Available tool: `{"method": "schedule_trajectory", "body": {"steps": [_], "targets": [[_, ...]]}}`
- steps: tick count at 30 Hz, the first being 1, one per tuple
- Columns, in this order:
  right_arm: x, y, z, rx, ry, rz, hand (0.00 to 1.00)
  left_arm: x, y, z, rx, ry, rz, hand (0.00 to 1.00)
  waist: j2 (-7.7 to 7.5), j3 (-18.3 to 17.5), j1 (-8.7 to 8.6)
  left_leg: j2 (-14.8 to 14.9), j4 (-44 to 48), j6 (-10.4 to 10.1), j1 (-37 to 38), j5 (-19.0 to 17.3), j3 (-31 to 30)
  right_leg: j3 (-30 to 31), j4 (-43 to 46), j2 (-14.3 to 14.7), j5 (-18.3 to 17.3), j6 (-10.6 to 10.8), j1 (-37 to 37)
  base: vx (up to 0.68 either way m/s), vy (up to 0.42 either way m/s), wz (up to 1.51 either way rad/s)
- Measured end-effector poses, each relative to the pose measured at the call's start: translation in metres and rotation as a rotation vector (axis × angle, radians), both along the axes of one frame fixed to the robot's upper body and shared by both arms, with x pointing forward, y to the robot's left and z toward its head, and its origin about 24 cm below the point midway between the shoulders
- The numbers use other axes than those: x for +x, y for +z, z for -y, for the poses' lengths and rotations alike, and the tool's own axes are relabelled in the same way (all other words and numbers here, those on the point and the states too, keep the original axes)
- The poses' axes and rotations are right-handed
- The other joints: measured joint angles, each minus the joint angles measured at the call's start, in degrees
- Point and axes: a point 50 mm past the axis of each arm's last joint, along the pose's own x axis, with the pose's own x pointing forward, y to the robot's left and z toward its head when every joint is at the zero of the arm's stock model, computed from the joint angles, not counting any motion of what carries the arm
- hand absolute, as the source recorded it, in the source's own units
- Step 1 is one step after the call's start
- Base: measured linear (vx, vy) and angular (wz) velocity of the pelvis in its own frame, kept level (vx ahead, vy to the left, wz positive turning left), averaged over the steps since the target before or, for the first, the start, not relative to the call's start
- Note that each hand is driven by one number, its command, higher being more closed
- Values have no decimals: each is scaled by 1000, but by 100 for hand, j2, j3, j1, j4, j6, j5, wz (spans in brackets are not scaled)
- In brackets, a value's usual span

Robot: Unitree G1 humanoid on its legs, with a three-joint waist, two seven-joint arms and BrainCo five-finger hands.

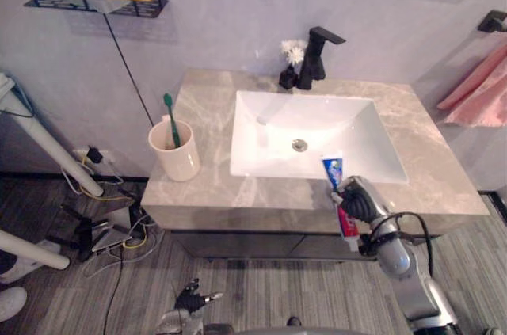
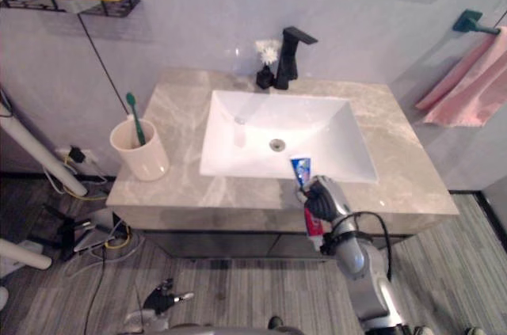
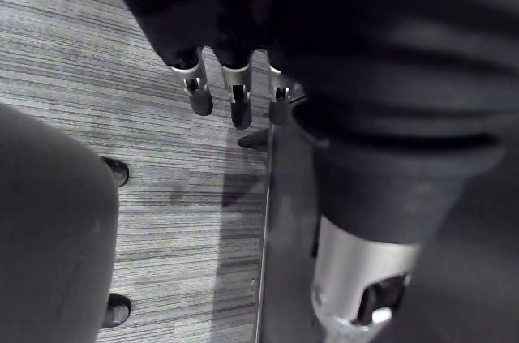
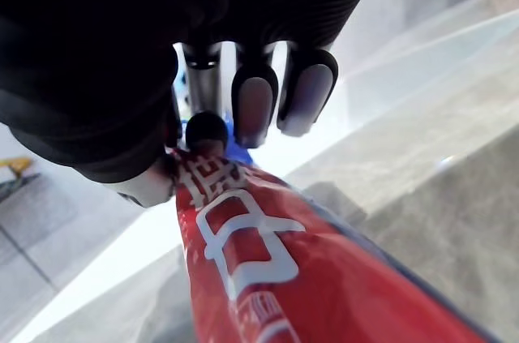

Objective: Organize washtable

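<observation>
**1. Status of the task**

The left hand is hanging low, well in front of the sink and below its level. Its fingers are hanging loosely straight and holding nothing, and it is taking no part in the work.

The right hand is gripping the toothpaste tube at the sink's front edge, toward the right corner. The tube is standing nearly upright. Its blue-and-white end is rising above the hand, and its red end is reaching down past the front edge of the counter.

Left of the sink, the cup is standing upright with the green toothbrush already in it. Behind the sink, the black faucet is standing with a small white item just beside it.

Judging from this layout, the task is running partway. The toothbrush is already in place, while the tube is in the hand and not yet set down. The cup is probably where the tube is going, and it is standing well apart from the tube, on the other side of the sink.

**2. Tube and fingers**

In the right wrist view, the fingers are curling down over the tube from one side. The thumb tip is pressing against it from the other side. The tube is passing between them, touching both, and its red body is running out beyond the grip.
</observation>
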Motion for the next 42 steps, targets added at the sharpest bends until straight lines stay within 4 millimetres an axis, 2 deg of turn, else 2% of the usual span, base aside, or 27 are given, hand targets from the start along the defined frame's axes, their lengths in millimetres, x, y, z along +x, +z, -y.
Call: {"method": "schedule_trajectory", "body": {"steps": [14, 19, 26, 29, 37, 42], "targets": [[10, -1, 25, 51, -211, 38, 100, -1, 0, 0, -16, 36, 6, 0, 40, 44, 34, -2, -123, -39, -63, 119, -167, -156, -5, 0, 6, -9, -40, -11, -13, 6], [12, 6, 30, 79, -283, 108, 100, 1, 1, 1, -16, 36, 12, 0, 87, 87, 36, -2, -129, -39, -64, 119, -181, -164, -8, 1, 6, -9, -35, 1, -2, 1], [12, 8, 27, 180, -366, 187, 100, 3, 2, -1, 10, 48, 27, 0, 113, 104, 83, -2, -128, -39, -62, 119, -194, -178, -10, 1, 5, -9, -25, 0, 0, 0], [12, 8, 26, 199, -379, 200, 100, 4, 3, -1, 19, 55, 33, 0, 138, 120, 140, -3, -128, -43, -65, 122, -211, -196, -10, 1, 5, -9, -19, -6, -4, 2], [13, 13, 18, 263, -372, 253, 100, 4, 4, 0, 31, 71, 42, 0, 196, 157, 147, -2, -132, -52, -78, 134, -256, -235, -11, 2, 4, -9, -10, -4, -4, 3], [11, 31, 16, 272, -365, 351, 100, 4, 5, 3, 29, 85, 58, 0, 249, 187, 149, 0, -132, -46, -80, 141, -263, -236, -7, -4, 1, -9, -11, 0, 0, 0]]}}
